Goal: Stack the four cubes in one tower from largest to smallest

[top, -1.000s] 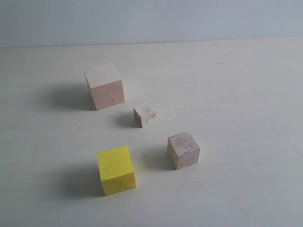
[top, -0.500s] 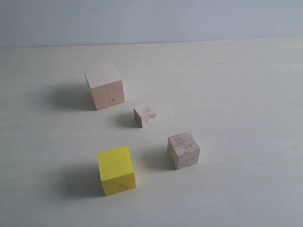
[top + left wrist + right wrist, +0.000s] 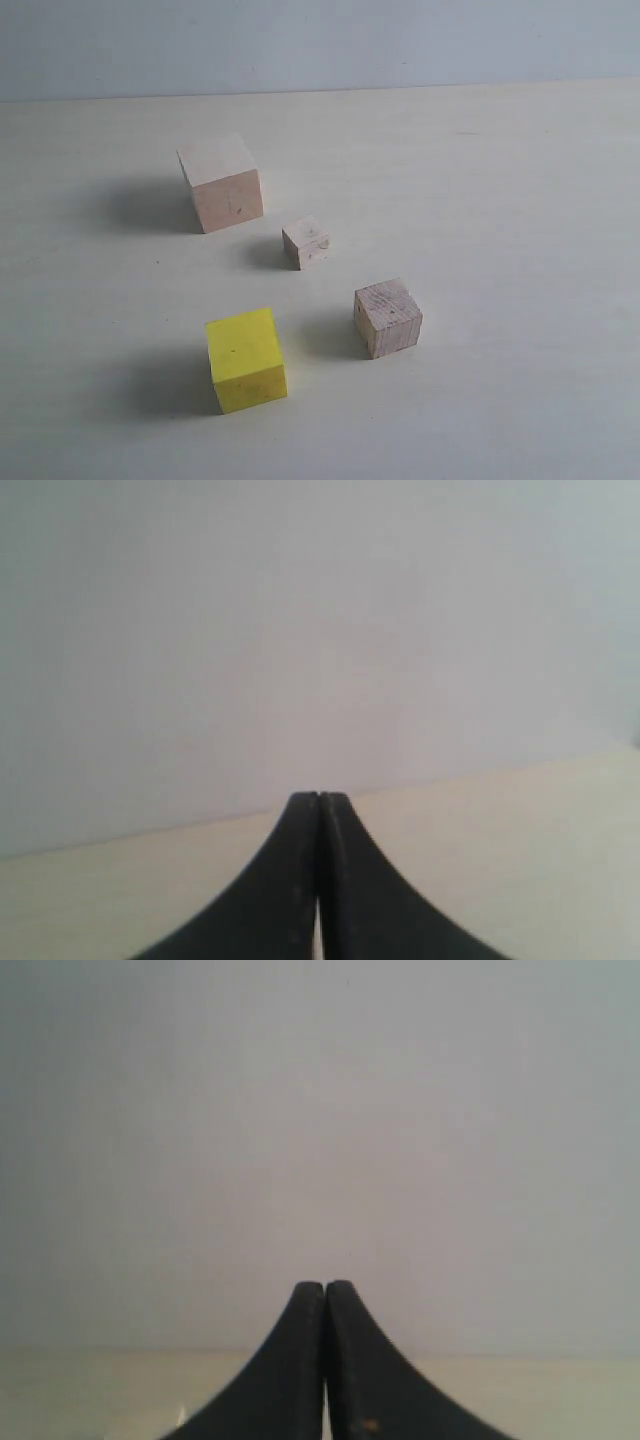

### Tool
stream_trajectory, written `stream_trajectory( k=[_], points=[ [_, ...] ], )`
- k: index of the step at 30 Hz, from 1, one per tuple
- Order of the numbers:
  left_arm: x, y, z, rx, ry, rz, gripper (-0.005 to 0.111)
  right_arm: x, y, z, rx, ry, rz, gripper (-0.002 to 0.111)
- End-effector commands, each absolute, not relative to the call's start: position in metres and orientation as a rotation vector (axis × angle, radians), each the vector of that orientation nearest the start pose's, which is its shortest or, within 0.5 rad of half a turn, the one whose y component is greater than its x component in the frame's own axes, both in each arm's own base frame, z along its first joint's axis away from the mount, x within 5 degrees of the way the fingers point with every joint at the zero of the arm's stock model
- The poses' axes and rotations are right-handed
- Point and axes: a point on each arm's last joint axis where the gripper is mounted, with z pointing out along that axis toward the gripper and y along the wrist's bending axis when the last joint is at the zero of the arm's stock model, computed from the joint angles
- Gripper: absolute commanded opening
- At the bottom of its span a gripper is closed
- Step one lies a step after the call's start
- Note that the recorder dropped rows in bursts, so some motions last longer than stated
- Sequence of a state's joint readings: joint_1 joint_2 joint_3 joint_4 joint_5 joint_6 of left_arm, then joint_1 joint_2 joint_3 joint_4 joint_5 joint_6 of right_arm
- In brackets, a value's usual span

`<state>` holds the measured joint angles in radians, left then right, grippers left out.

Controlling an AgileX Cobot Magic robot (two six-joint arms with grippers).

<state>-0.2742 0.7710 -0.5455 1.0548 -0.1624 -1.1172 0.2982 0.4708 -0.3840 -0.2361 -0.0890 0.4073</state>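
Four cubes stand apart on the pale table in the exterior view. The largest, pale pinkish wood (image 3: 221, 182), is at the back left. The smallest pale wood cube (image 3: 306, 241) sits near the middle. A medium grainy wood cube (image 3: 387, 317) is to the right front. The bright yellow cube (image 3: 245, 358) is at the front left. No tower stands. Neither arm shows in the exterior view. My left gripper (image 3: 318, 798) is shut and empty, facing a blank wall. My right gripper (image 3: 325, 1286) is shut and empty too.
The table (image 3: 500, 200) runs back to a plain grey wall (image 3: 320, 45). Both wrist views show that wall and a strip of tabletop, with part of a pale cube at the bottom left of the right one.
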Motion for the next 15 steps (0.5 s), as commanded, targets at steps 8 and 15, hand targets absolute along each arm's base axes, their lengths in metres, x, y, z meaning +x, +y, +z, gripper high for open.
stream_trajectory(
  k=[8,15],
  points=[
    [0.202,-0.089,0.285,0.325,1.883,-0.496,0.000,0.143,0.074,0.264,-0.263,2.047,0.412,0.000],
    [0.201,-0.089,0.286,0.331,1.876,-0.491,0.000,0.147,0.082,0.264,-0.037,2.064,0.627,0.000]
  ],
)
